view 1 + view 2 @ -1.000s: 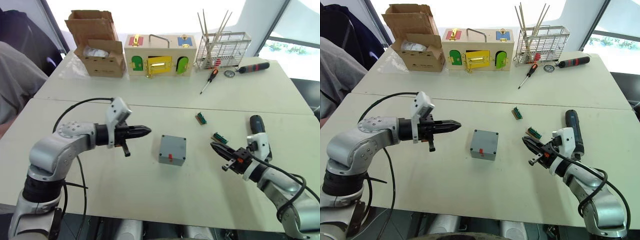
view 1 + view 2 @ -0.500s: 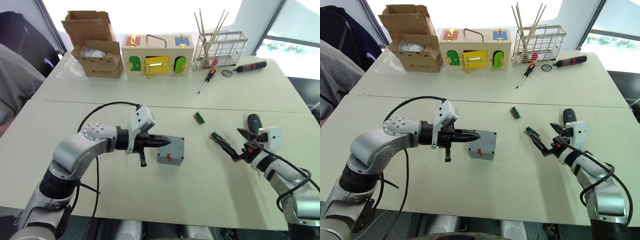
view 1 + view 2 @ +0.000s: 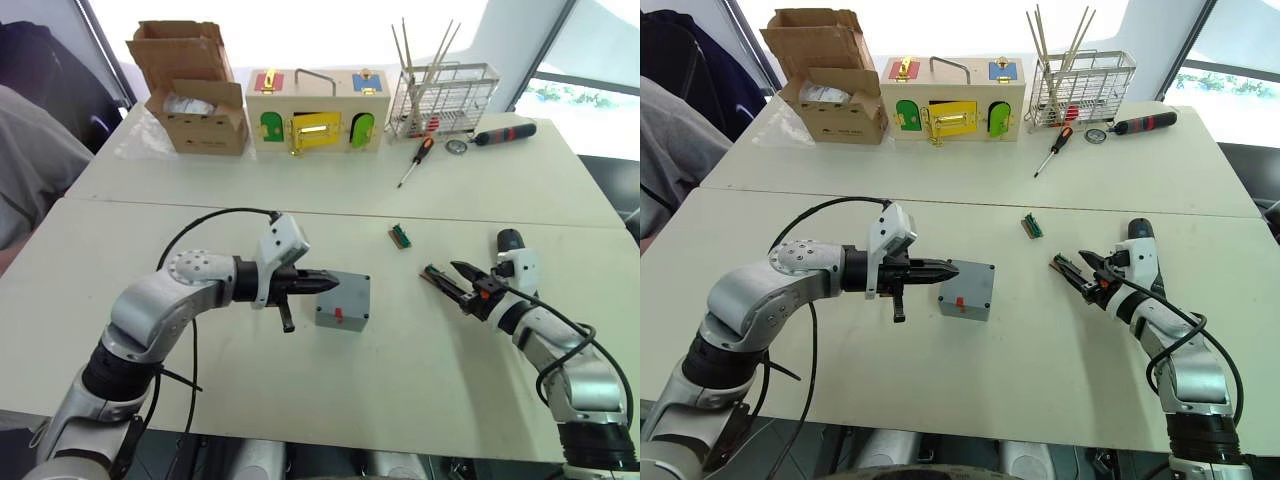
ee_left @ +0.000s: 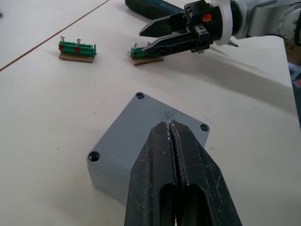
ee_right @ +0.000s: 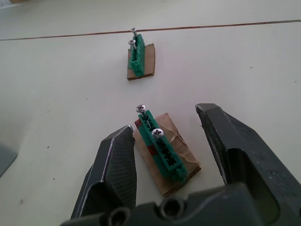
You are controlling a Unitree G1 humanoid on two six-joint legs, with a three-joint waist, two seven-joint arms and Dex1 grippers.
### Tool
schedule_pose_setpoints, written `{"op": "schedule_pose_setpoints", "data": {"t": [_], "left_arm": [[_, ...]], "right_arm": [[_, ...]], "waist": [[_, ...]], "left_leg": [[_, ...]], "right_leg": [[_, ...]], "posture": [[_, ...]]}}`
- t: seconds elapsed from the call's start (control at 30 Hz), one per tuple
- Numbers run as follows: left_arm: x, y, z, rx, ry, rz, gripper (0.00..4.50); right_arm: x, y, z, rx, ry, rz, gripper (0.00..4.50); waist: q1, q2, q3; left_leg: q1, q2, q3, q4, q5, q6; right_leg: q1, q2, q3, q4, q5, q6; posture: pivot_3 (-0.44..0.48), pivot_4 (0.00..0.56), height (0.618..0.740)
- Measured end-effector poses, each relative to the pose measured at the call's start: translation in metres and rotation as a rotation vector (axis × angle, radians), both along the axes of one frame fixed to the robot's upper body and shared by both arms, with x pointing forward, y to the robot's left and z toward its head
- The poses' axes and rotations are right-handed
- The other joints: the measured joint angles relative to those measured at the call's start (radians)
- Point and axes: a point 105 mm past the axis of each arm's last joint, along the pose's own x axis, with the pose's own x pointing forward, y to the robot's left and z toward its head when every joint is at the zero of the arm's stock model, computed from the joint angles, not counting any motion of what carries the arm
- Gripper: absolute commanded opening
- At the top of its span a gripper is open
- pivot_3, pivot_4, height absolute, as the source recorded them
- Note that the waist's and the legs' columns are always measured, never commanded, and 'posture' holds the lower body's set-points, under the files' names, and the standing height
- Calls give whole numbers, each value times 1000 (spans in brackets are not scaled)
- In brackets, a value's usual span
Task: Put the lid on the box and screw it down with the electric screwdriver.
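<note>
Lowered right claw (image 5: 164,155) gapes around a green block (image 5: 162,150); left claw (image 4: 171,136) pressed together, empty.

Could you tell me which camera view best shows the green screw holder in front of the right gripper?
The right wrist view: the green plastic screw holder on its brown card lies large between the open right gripper fingers, two screws upright. The left wrist view shows it smaller, beside those fingers; both eye views show it tiny.
</note>
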Motion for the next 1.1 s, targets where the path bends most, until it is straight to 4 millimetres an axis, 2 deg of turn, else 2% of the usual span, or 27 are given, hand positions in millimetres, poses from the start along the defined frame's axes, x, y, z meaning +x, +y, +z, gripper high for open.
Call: {"op": "schedule_pose_setpoints", "data": {"t": [0.03, 0.13, 0.23, 0.67, 0.9, 1.1], "left_arm": [[0, 0, 0, 0, 1, 2, 0], [0, 0, -1, 1, 2, 4, 0], [0, 0, -1, 1, 0, 5, 0], [2, 1, 1, -2, -17, 7, 0], [5, 2, -1, -4, -8, 17, 0], [5, 3, -2, -5, -8, 17, 0]], "right_arm": [[0, 0, 0, -1, -3, 1, 2415], [0, 0, 0, 0, -5, 0, 1616], [0, 0, 0, 0, -5, -3, 107], [-5, 2, -1, 6, -12, -5, 40], [-7, 3, 16, 25, -71, -7, 40], [-8, 3, 22, 23, -97, -18, 40]], "waist": [[0, 0, 0], [0, 0, 0], [0, 0, 0], [0, 0, 0], [0, 0, 0], [0, 0, 0]], "left_leg": [[0, 0, 0, 0, 0, 0], [0, 0, 0, 0, 0, 0], [0, 0, 0, 0, 0, 0], [0, 0, 0, 0, 0, -1], [0, 0, 0, 0, 0, 0], [0, 0, 0, 0, 0, 0]], "right_leg": [[0, 0, 0, 0, 0, 0], [0, 0, 0, 0, 0, 0], [0, 0, 0, 0, 0, 0], [0, 0, 0, 0, 0, 0], [0, 0, 0, 0, 0, 0], [0, 0, 0, 1, 0, 0]], "posture": [[0, 150, 740], [0, 150, 740], [0, 150, 740], [0, 150, 740], [0, 150, 740], [0, 150, 740]]}}
